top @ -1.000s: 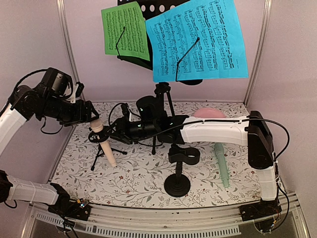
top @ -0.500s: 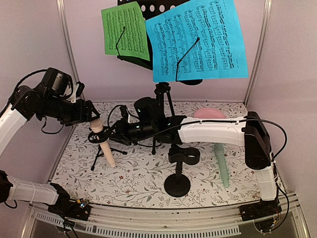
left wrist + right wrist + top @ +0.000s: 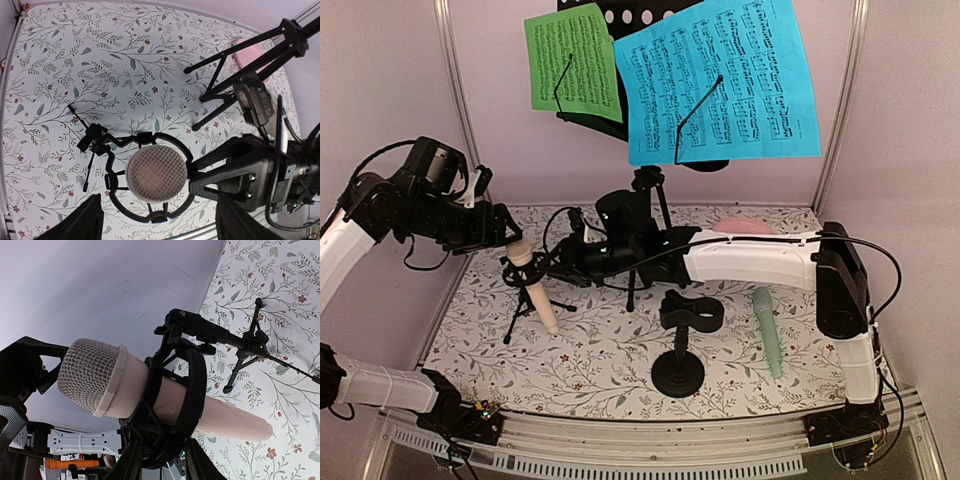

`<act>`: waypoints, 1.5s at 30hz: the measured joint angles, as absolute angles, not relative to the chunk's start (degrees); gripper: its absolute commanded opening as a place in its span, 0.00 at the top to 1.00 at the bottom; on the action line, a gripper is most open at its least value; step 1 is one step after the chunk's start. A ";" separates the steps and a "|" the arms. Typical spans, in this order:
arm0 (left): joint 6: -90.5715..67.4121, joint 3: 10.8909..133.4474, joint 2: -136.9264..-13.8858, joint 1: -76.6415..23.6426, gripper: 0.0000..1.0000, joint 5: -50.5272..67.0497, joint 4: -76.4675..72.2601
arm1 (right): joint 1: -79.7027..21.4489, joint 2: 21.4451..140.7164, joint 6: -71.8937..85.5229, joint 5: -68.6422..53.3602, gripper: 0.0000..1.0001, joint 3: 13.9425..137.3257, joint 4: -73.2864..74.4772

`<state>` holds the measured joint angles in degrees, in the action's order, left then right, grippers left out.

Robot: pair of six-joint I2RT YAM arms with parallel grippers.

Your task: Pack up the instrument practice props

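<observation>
The beige toy microphone (image 3: 532, 293) sits tilted in a black ring mic holder (image 3: 512, 270) on a small tripod at the left. My right gripper (image 3: 556, 266) is shut on that ring; in the right wrist view the gripper (image 3: 162, 460) clamps the holder (image 3: 185, 390) around the beige microphone (image 3: 115, 382). My left gripper (image 3: 506, 236) hovers open just above the mic head; in the left wrist view the gripper (image 3: 160, 225) has its jaws wide on either side of the head (image 3: 156, 172). The mint microphone (image 3: 768, 332) lies on the mat at the right. A second mic holder (image 3: 681, 345) stands on a round base.
The black music stand (image 3: 642, 200) stands at the back middle with a green page (image 3: 572, 65) and a blue page (image 3: 720, 80) clipped on it. Its legs (image 3: 240, 75) reach across the mat. A pink plate (image 3: 745, 228) lies at the back right.
My right wrist has shifted slightly sideways, and the holder with the beige microphone has moved a little with it. My left gripper has barely moved.
</observation>
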<state>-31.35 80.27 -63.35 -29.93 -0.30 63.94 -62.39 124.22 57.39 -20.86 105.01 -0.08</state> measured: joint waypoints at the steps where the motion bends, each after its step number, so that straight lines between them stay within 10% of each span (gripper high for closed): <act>1: -31.29 80.27 -63.35 -29.93 0.22 -0.25 63.94 | -62.11 124.20 57.25 -20.88 0.69 105.03 0.08; 17: -28.45 79.99 -62.63 -29.87 0.22 0.86 62.39 | -60.69 122.89 53.65 -20.40 0.54 105.06 5.06; 45: -24.93 78.19 -64.47 -29.76 0.15 1.02 60.73 | -63.07 121.45 61.84 -21.56 0.56 105.06 6.02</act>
<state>-24.93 78.19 -64.47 -29.76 1.02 60.73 -63.07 121.45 61.84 -21.56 105.06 6.02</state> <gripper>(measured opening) 0.847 0.462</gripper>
